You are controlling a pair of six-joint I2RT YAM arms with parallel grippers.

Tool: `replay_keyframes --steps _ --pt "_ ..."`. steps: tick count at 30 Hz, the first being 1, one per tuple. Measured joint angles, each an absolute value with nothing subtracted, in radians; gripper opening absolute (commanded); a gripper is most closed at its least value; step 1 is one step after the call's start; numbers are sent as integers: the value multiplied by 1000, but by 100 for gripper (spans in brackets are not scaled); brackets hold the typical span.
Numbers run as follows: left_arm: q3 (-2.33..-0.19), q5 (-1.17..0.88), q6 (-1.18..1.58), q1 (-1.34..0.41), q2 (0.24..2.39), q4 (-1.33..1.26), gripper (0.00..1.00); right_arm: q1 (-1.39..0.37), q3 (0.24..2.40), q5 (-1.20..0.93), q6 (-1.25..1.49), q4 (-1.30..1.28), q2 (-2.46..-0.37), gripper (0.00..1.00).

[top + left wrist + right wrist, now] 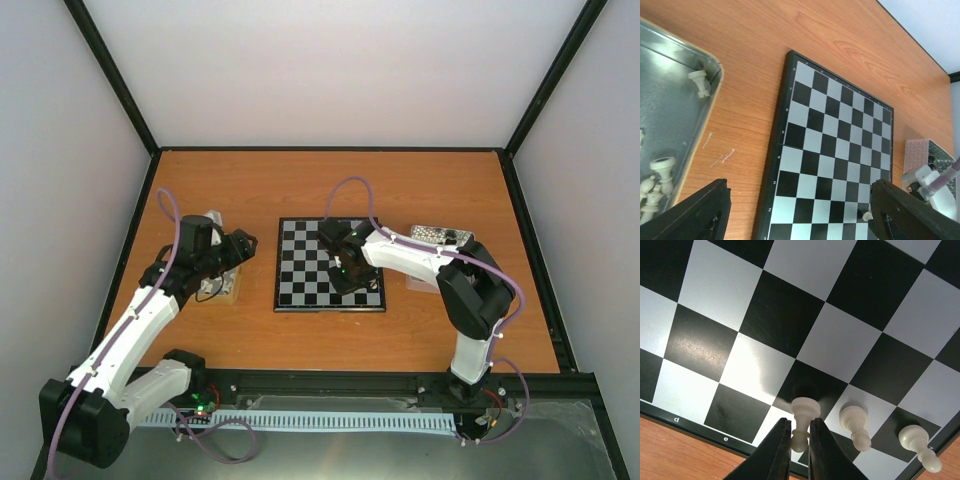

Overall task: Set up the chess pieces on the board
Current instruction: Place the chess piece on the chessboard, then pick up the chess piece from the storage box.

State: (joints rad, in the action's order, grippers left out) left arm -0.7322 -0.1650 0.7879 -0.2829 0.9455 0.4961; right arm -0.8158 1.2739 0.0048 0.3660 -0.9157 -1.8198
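Note:
The board (300,270) lies mid-table, its black and pale grey squares filling the right wrist view (815,340). My right gripper (800,426) hangs low over the board's near edge (345,272). It is shut on the neck of a cream-white pawn (802,412) whose base sits on a black square. Two more white pawns (856,426) (920,440) stand in the same row to its right. My left gripper (800,220) is open and empty, hovering over the table between a tin and the board's left rim (777,150). One white pawn (867,216) shows beside its right finger.
A metal tin (670,100) left of the board holds several white pieces (699,82) (662,170); in the top view the tin (225,285) lies under the left arm. A second tin (440,236) sits right of the board, behind the right arm.

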Motion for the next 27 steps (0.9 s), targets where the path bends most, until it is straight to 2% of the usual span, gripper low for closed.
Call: replay_keyframes --steps 12,16,18,27 --pt "-780 -119 745 -208 947 562 80 -816 1274 11 366 -913 -1820 18" --pt "-788 -115 717 -189 952 588 91 -816 1278 19 374 -913 -1818 28" --pt "-802 -103 704 -184 963 603 94 -816 1286 28 381 -914 -1810 29" --pt "-801 -53 662 -161 1049 657 95 -816 1283 37 420 -851 -1619 30"
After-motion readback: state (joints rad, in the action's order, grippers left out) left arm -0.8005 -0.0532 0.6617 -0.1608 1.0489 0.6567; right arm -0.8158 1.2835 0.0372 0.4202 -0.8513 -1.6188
